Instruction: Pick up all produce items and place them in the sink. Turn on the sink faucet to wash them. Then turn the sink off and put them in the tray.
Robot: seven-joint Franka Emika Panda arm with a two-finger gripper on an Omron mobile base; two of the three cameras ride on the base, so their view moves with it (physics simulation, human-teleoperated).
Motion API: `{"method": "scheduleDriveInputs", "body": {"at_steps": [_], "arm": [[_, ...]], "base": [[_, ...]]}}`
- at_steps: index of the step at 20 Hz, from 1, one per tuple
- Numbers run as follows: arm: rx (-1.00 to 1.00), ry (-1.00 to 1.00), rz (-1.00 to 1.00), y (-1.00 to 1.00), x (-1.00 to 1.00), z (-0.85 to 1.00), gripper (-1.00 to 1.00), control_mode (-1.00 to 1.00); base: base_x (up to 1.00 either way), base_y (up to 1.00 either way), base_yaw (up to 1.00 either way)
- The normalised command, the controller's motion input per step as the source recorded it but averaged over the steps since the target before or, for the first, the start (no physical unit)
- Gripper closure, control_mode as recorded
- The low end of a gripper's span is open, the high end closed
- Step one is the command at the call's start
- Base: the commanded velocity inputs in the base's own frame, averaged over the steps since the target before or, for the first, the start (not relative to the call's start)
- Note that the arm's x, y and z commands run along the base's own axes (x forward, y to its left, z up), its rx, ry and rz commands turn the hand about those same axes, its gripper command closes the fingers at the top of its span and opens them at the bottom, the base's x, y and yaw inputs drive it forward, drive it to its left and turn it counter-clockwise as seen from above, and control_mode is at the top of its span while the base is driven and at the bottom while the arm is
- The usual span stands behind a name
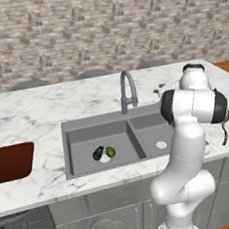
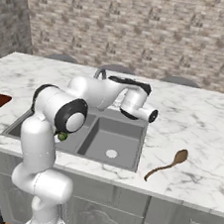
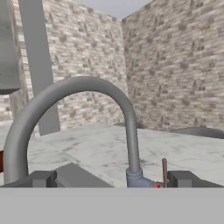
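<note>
Marble counter (image 1: 30,108), brick wall behind. Both produce items – dark oblong (image 1: 98,153) and green ball (image 1: 111,151) – lie close together on the drain of the left basin of the sink (image 1: 76,124), so you've got them under the spout's reach, ready for washing. Tray (image 1: 9,161) waits on the counter to the left. Gripper (image 3: 112,179) is level w/ the faucet (image 3: 131,127), fingers spread wide, holding nothing – prob. lined up for the lever. Wooden spoon (image 2: 167,164) is not produce; leave it.

The white arm (image 2: 45,140) was bent up from the base and stretched out far and level. The gripper (image 3: 112,179) was held wide open, with nothing between its fingertips.
</note>
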Motion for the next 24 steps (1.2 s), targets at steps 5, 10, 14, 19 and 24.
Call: {"method": "scheduleDriveInputs", "body": {"at_steps": [5, 10, 14, 19, 24], "arm": [[0.03, 0.00, 0.00, -0.16, 0.23, -0.02, -1.00, -1.00], [0.03, 0.00, 0.00, -0.13, 0.24, -0.08, -1.00, -1.00], [0.00, 0.01, 0.00, -0.01, 0.25, -0.17, -1.00, -1.00], [0.00, 0.02, 0.00, 0.00, 0.30, -0.23, -1.00, -1.00], [0.00, 0.01, 0.00, 0.00, 0.32, -0.18, -1.00, -1.00]], "base": [[0.00, 0.00, 0.00], [0.00, 0.00, 0.00], [0.00, 0.00, 0.00], [0.00, 0.00, 0.00], [0.00, 0.00, 0.00]]}}
